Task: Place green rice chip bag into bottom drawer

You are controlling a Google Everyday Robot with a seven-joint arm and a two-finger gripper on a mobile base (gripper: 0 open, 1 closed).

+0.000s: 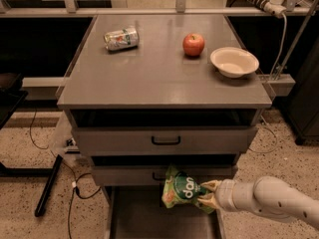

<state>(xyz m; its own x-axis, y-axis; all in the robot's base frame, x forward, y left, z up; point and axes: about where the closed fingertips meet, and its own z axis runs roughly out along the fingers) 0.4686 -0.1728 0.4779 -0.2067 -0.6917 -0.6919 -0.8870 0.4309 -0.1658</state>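
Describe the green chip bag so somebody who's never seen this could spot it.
Find the grey cabinet; below its two handled drawers the bottom drawer is pulled open. Just above it, the gripper reaches in from the right, jaws shut on the green rice chip bag. It is crinkled, glossy, white-lettered, unlike the small can on top.
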